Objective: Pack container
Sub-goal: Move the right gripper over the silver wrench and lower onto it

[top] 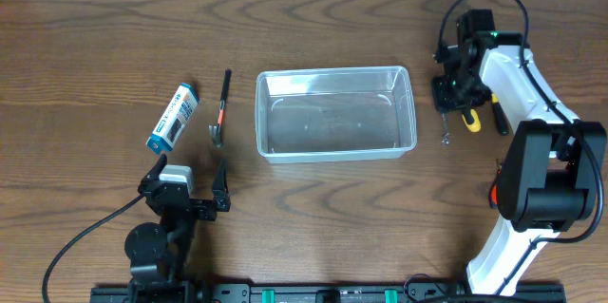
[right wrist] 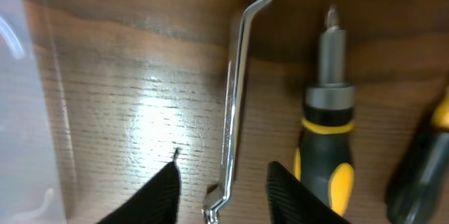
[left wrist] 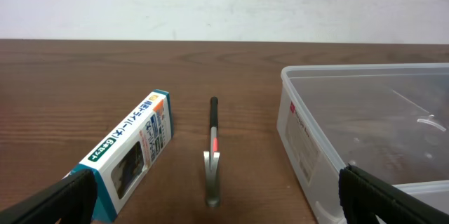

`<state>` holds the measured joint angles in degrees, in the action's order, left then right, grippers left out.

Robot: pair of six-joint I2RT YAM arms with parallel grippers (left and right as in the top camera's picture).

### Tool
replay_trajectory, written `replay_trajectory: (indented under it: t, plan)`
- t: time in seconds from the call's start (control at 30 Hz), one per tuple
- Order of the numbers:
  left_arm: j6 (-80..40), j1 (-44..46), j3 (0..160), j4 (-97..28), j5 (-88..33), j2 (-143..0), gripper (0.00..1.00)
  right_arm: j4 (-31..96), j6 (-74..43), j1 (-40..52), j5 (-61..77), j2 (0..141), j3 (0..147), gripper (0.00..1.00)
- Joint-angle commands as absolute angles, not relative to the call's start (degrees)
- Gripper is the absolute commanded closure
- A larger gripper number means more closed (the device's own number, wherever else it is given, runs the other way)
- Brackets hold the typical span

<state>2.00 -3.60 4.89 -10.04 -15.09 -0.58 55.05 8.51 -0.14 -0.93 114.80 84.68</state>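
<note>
The clear plastic container [top: 334, 113] sits empty at the table's middle; its left wall shows in the left wrist view [left wrist: 309, 140] and its edge in the right wrist view [right wrist: 24, 97]. My right gripper [top: 454, 92] is open, low over a silver wrench [right wrist: 235, 104], its fingers [right wrist: 223, 192] straddling the wrench's lower end and closing on it. A black-and-yellow screwdriver [right wrist: 326, 112] lies just right of the wrench. My left gripper [top: 190, 194] is open and empty near the front edge. A small hammer [top: 221, 108] and a blue-white box [top: 173, 116] lie left of the container.
A second dark-handled tool [right wrist: 421, 168] lies at the right edge of the right wrist view. The hammer [left wrist: 212, 154] and box [left wrist: 130, 150] lie ahead of my left gripper. The right arm's base [top: 537, 198] stands at the table's right.
</note>
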Motion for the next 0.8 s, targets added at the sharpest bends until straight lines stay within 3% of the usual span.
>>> replay_trajectory:
  t: [0.0,0.77]
  plan:
    - [3.0,-3.8,4.2,-10.4,-15.9,-0.2,0.02,53.7,8.1,0.1,-1.5,115.4,83.5,0.65]
    - [3.0,-3.8,4.2,-10.4,-15.8,-0.2,0.02,46.9,6.0,0.1,-4.3,115.4,80.8,0.69]
